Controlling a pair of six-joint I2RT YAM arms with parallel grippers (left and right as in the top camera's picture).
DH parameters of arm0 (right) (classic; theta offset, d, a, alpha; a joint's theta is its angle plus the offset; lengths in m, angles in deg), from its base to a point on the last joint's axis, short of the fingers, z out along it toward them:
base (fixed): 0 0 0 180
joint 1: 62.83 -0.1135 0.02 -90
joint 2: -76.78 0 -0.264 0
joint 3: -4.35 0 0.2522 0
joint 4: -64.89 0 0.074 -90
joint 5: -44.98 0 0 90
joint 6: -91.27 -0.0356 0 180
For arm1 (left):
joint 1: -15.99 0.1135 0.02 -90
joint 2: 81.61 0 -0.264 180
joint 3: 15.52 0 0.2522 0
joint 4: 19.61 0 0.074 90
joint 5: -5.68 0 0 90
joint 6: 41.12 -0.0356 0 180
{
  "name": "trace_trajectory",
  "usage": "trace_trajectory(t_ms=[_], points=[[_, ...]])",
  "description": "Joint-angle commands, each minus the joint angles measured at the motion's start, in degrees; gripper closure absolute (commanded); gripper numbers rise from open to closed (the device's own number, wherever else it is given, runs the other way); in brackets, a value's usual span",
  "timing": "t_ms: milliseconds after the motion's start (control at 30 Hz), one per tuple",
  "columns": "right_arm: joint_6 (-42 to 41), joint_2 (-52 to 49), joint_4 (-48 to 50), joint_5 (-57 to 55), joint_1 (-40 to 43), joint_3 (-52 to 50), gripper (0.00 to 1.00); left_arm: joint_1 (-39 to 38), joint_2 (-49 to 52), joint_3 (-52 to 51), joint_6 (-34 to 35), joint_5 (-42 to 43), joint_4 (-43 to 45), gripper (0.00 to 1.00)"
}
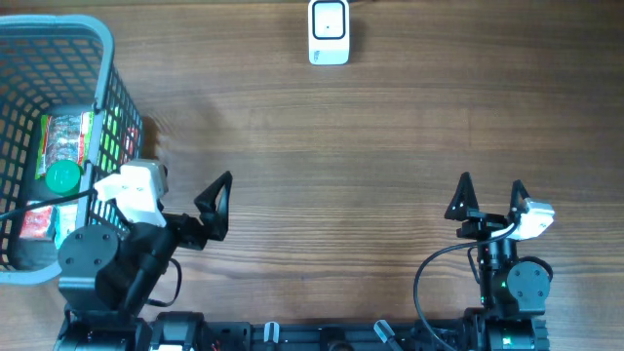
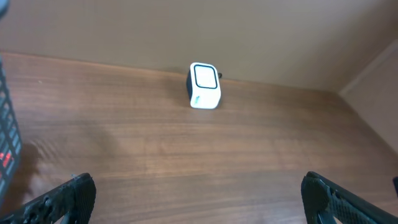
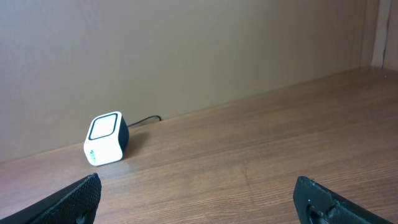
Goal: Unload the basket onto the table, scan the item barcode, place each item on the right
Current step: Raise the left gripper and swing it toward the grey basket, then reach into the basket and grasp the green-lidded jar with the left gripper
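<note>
Even soft light, faint shadows, sharp focus throughout.

The scanner (image 1: 329, 31) was set at the middle of the table's (image 1: 341, 175) far edge. The basket (image 1: 119, 112) was placed along the left edge, and what seemed to be packaged items (image 1: 64, 138) were kept inside it, well apart from the scanner.

No writing can be read anywhere. The white scanner (image 1: 329, 31) at twelve o'clock on the bench (image 1: 341, 146) carries a small teal mark low on its front, too small to make out. The packets (image 1: 66, 136) in the basket (image 1: 58, 68) at nine o'clock show coloured print, which is illegible.
</note>
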Motion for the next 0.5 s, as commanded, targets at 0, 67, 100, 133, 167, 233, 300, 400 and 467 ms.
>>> trace_trajectory(t_ms=[0,67,100,133,167,233,300,400,467], points=[[0.94,-0.04,0.20,0.66,-0.22,-0.07,0.00,-0.26,0.35,0.96,1.60,2.03,-1.01,0.00],[0.96,-0.04,0.20,0.66,-0.22,-0.07,0.00,-0.26,0.79,1.14,2.10,2.03,-2.12,0.00],[0.94,-0.04,0.20,0.66,-0.22,-0.07,0.00,-0.24,1.36,1.36,3.43,2.05,-2.23,0.00],[0.96,-0.04,0.20,0.66,-0.22,-0.07,0.00,-0.24,1.99,1.81,4.63,2.05,-2.27,0.00],[0.96,-0.04,0.20,0.66,-0.22,-0.07,0.00,-0.26,2.86,2.58,4.81,2.64,-2.47,0.00],[0.96,-0.04,0.20,0.66,-0.22,-0.07,0.00,-0.24,4.83,4.61,4.81,4.74,-2.80,0.00],[0.96,-0.04,0.20,0.66,-0.22,-0.07,0.00,-0.26,7.28,7.21,4.81,7.04,-2.84,0.00],[0.96,-0.04,0.20,0.66,-0.22,-0.07,0.00,-0.24,11.37,12.66,4.83,8.13,-3.89,0.00],[0.96,-0.04,0.20,0.66,-0.22,-0.07,0.00,0.00,14.60,17.90,5.29,3.89,-6.69,0.00]])
